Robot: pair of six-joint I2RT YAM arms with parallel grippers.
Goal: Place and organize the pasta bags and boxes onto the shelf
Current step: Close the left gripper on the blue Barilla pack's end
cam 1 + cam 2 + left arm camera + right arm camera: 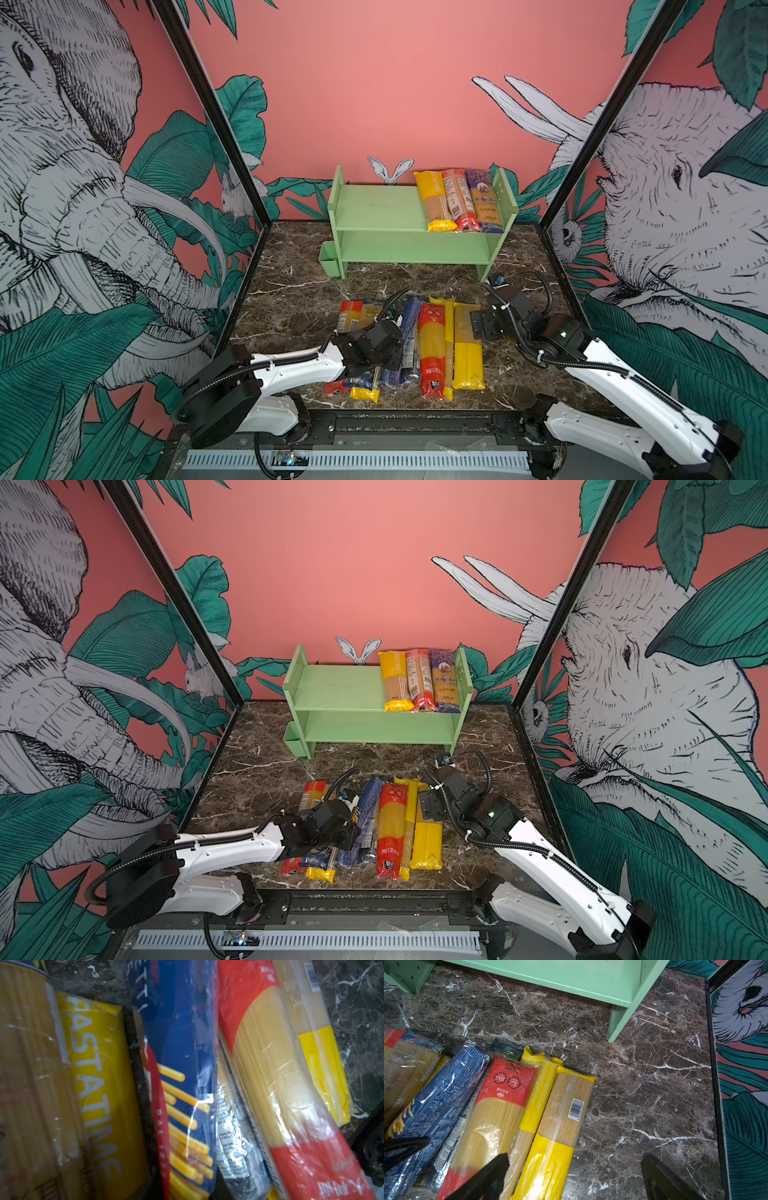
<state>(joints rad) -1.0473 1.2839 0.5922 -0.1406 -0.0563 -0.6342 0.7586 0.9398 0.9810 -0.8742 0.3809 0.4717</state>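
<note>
- Shelf (382, 208): pale green, matte, two flat tiers between peg-holed end panels. It stands at 12 o'clock on the table (291, 299), a dark brown marble slab veined white.
- Cup (329, 259): small, green, boxy, hung on the shelf's 9 o'clock panel.
- Shelved packs (457, 199): three long, narrow spaghetti bags in glossy film, yellow-, red- and blue-ended. They lie side by side, touching, at the top tier's 3 o'clock end.
- Pile (390, 829): more crinkled film packs lying flat and overlapping at 6 o'clock, among them a red pack (500, 1105), a yellow pack (560, 1126) and a blue pack (440, 1097).
- Left gripper (372, 359): low over the pile's 9 o'clock side, fingers together. What they pinch cannot be told.
- Right gripper (575, 1159): black tapered fingers (492, 1172) wide apart at the pile's 3 o'clock edge. In the wrist view the yellow pack lies between them.
</note>
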